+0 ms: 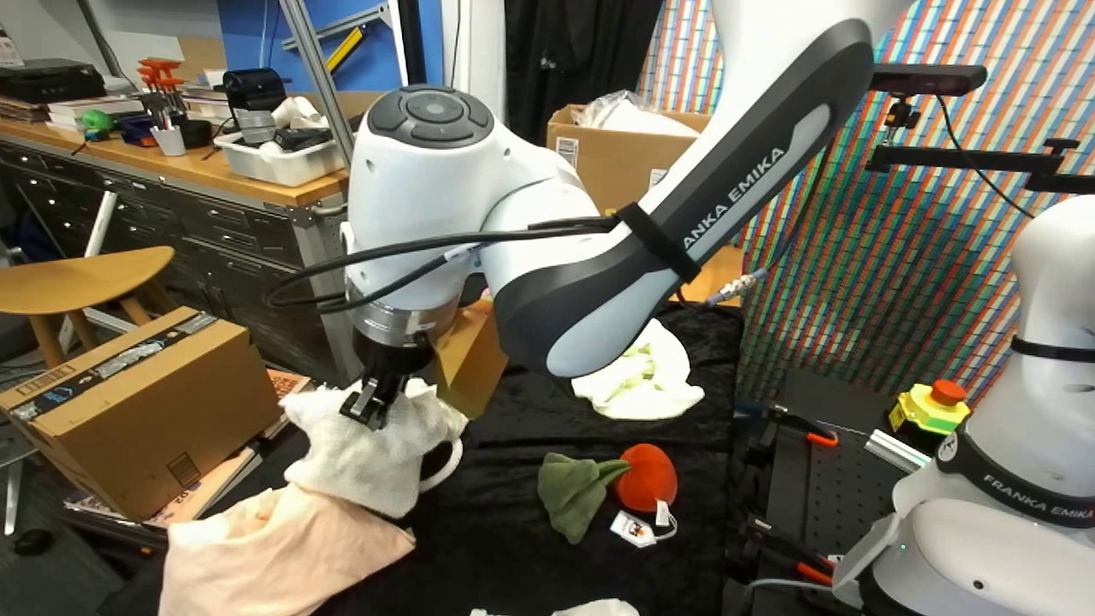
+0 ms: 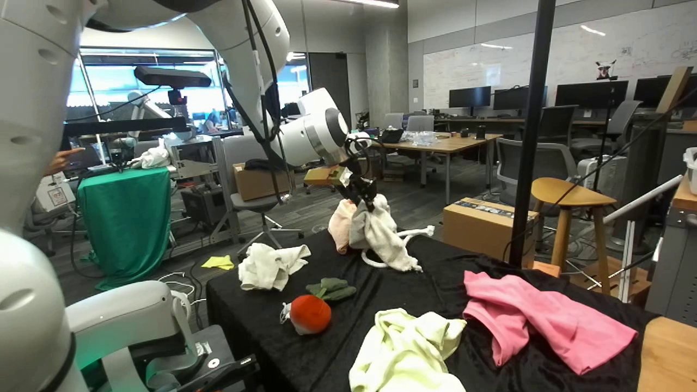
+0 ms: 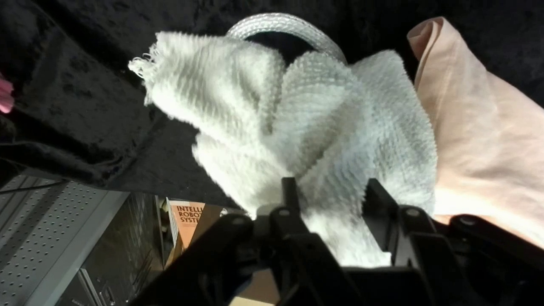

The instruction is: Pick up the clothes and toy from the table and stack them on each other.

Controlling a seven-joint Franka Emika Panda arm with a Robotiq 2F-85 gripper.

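Probably clear plastic point(image 1: 606, 110) in cardboard box point(image 1: 614, 167).

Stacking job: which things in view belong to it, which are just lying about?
Part of the job: white cloth, peach cloth, cream cloth, pale yellow-green cloth, pink cloth, red plush toy, olive-green piece (garment or toy part, unclear)

Just lying about: cardboard box, orange book, wooden stool

In an exterior view, the toy point(image 2: 310, 316) lies left of a garment point(image 2: 405, 351) (both on the table point(image 2: 392, 291)).
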